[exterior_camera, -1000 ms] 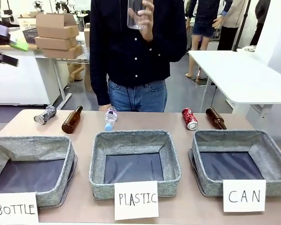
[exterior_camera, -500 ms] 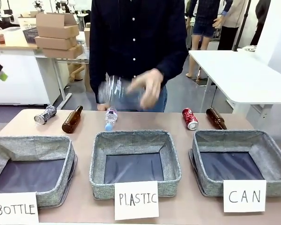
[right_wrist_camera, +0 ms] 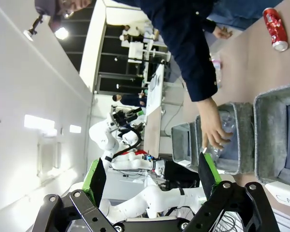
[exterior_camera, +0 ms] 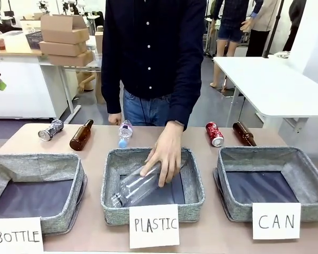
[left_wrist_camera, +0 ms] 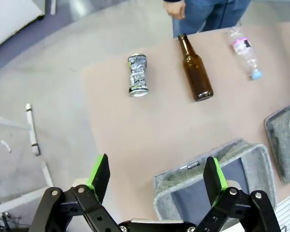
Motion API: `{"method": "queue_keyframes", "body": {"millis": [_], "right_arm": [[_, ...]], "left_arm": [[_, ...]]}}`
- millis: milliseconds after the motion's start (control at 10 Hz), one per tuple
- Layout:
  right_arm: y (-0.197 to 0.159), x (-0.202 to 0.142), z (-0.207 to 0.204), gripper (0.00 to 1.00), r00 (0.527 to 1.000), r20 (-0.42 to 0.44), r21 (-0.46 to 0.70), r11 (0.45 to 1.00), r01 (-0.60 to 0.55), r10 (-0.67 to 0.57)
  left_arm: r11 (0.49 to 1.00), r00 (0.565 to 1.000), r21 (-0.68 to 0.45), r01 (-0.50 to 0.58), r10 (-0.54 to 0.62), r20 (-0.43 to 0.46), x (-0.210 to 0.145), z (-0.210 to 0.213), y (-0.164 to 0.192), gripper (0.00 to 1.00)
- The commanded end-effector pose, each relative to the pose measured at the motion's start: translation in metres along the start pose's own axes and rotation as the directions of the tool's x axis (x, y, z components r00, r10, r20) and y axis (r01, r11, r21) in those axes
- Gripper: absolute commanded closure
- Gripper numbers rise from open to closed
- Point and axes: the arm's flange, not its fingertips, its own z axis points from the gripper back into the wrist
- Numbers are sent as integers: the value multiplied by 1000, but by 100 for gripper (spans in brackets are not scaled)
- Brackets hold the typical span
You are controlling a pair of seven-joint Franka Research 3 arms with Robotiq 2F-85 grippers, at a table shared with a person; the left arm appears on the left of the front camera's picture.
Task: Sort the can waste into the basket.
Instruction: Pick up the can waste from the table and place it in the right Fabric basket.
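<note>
Front view, your count: three grey baskets in a row along the near side of the desk (exterior_camera: 21, 140), carded BOTTLE, PLASTIC and CAN from left to right. Two cans, two brown bottles, two clear plastic bottles.

The red can (exterior_camera: 214, 134) lies on its side just behind the far left corner of the can basket (exterior_camera: 259, 153), with a brown bottle (exterior_camera: 244, 133) just beside it on the right. The silver can (exterior_camera: 50, 129) lies near the desk's far left corner, well apart from the can basket, and the second brown bottle (exterior_camera: 81, 135) is near it. The small plastic bottle (exterior_camera: 125, 133) lies behind the middle basket (exterior_camera: 193, 182). A person's hand (exterior_camera: 164, 156) reaches into that basket and rests on the larger plastic bottle (exterior_camera: 133, 186), which lies slanted inside.

Room for you: the can basket's dark floor shows whole. Narrow gaps of bare desk part the baskets. All the loose things lie on the strip behind the baskets, and the person's arm crosses its middle.

Left wrist view: the left jaws are spread wide, gripping nothing, high above the desk's left edge and a corner of the left basket (left_wrist_camera: 217, 164). Right wrist view: the right jaws are spread wide too, with nothing between them, well apart from the red can.
</note>
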Motion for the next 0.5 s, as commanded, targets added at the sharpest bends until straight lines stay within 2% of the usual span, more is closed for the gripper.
{"method": "queue_keyframes", "body": {"millis": [0,200,300,400], "right_arm": [[2,3,-1,0,1000,5,24,999,-29,28],[2,3,-1,0,1000,5,24,999,-29,28],[2,3,-1,0,1000,5,24,999,-29,28],[2,3,-1,0,1000,5,24,999,-29,28]], "left_arm": [[998,996,-39,59,-61,-57,12,-17,10,0],[991,976,-120,66,-90,-199,61,-92,31,0],[987,967,-126,100,-126,-220,78,-131,33,0],[991,963,-115,73,-100,-250,87,-160,36,0]]}}
